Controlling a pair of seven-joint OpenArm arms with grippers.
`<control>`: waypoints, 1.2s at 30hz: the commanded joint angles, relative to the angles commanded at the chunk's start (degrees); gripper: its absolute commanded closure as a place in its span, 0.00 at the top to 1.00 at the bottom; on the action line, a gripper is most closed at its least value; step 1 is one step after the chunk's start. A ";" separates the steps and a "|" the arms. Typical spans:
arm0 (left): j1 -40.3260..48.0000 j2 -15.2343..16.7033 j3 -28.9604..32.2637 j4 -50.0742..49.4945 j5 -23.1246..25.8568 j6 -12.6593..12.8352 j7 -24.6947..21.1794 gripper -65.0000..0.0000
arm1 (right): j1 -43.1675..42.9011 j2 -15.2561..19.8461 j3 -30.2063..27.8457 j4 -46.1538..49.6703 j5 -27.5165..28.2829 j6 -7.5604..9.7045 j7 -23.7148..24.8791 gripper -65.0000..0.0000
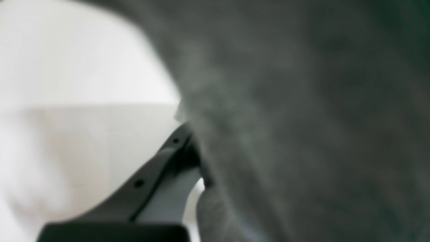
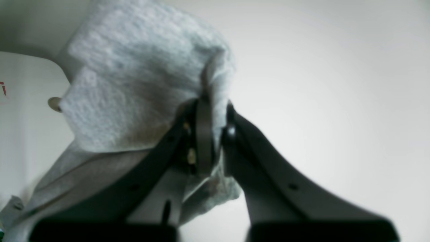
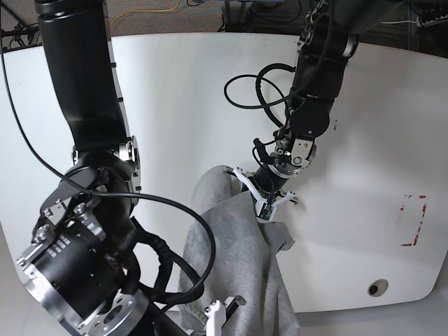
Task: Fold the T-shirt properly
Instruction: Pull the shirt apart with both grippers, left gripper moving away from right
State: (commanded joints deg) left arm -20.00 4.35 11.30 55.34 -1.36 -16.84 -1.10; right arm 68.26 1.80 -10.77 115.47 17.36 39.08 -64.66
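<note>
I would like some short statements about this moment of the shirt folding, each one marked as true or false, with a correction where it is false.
1. The T-shirt lies flat and spread out on the table. False: it hangs bunched between the two arms, lifted off the surface.
2. The right gripper is shut on grey cloth. True.
3. The left gripper is far from the shirt. False: it is at the shirt's lower end, and in the left wrist view cloth fills most of the picture beside its finger.
4. A red marking shows on the table near its edge. True.
5. The shirt is bright blue. False: it is heather grey.
</note>
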 joint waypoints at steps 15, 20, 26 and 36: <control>8.53 -3.96 -0.44 15.82 0.00 -0.09 6.24 0.00 | -2.02 2.90 0.53 -0.26 -0.97 -0.18 0.00 0.00; 12.22 -6.77 -0.44 23.03 0.00 -0.09 9.14 0.00 | -4.04 3.08 0.53 -0.26 -5.10 -0.18 0.09 0.00; 17.41 -10.29 -0.44 31.65 0.00 -0.09 11.69 0.00 | -7.65 3.52 0.70 -0.26 -9.05 0.00 0.09 0.00; 24.88 -16.09 -1.76 43.87 -0.09 -0.09 16.35 0.00 | -14.24 5.10 6.77 -0.26 -12.75 0.26 -0.18 0.00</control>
State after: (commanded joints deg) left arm 4.88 -11.74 9.54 99.21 -1.45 -16.92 15.25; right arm 54.02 6.90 -4.00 115.21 4.62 39.34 -64.84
